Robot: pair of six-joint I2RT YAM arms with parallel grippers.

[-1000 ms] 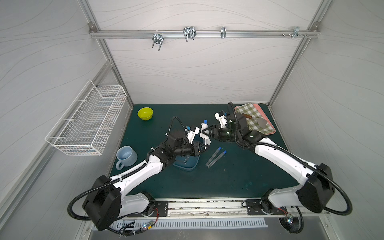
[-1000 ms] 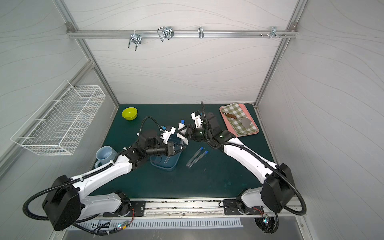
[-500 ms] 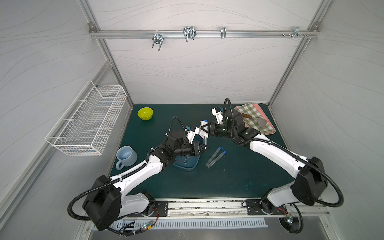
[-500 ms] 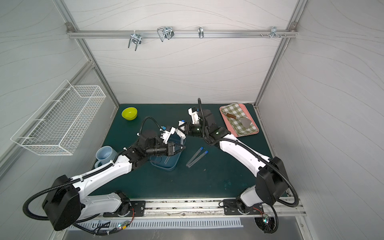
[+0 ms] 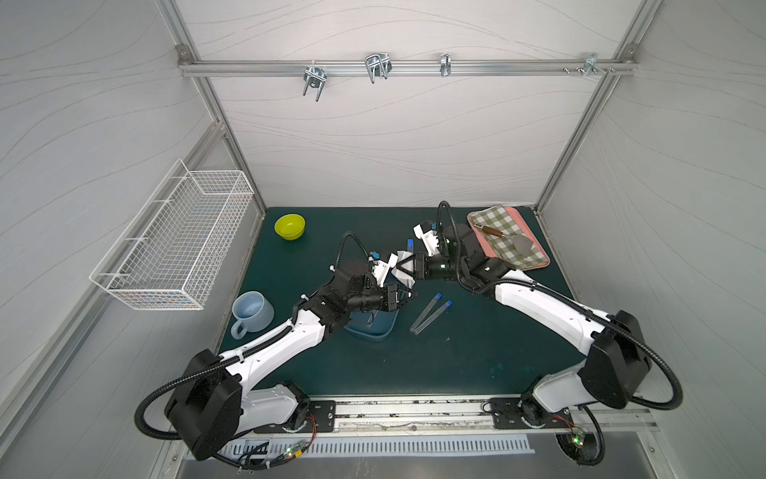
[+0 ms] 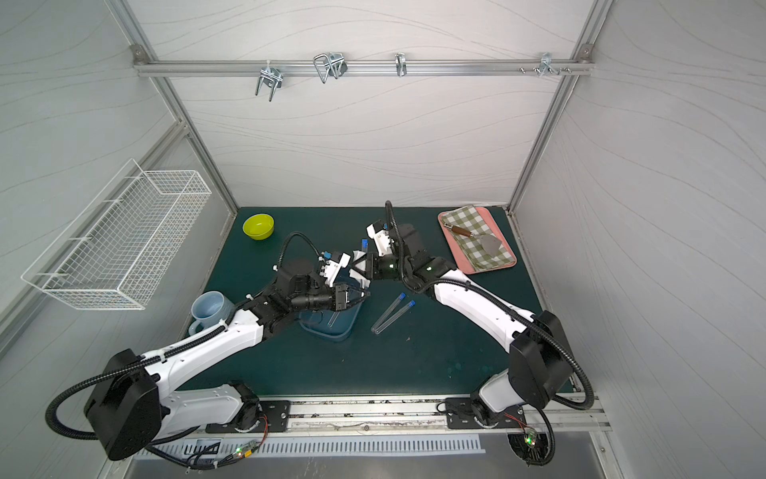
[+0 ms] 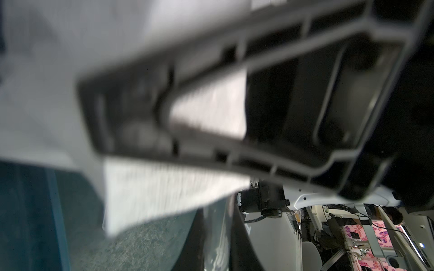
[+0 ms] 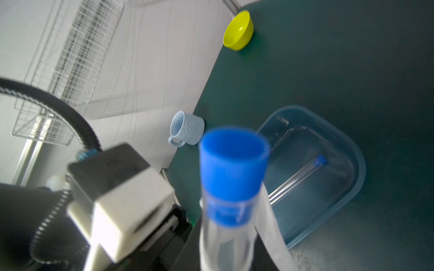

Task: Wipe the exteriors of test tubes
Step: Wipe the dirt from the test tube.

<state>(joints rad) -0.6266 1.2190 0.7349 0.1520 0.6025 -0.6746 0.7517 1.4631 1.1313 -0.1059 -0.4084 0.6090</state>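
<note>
Wiping a test tube [image 8: 232, 164] held upright by the blue tray [image 8: 359, 169]: left claw [image 5: 405, 268] clamped on it, right claw [image 5: 408, 296] pinching the white cloth [image 7: 164, 192].
Tug that cloth hard and you could tilt the tube or pop its cap, which stands where it did a second ago; two more tubes [image 5: 425, 313] lie on the desk [image 5: 476, 352], a fourth tube [image 8: 296, 180] in the tray.

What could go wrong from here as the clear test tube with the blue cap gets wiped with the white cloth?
1. The left gripper pinches the clear, blue-capped test tube; a tug from the white cloth in the right gripper might pull it loose and drop it.
2. Both grippers sit very close together and might collide.
3. Two more clear tubes lie loose on the dark green mat; a sweeping arm might roll them.
</note>
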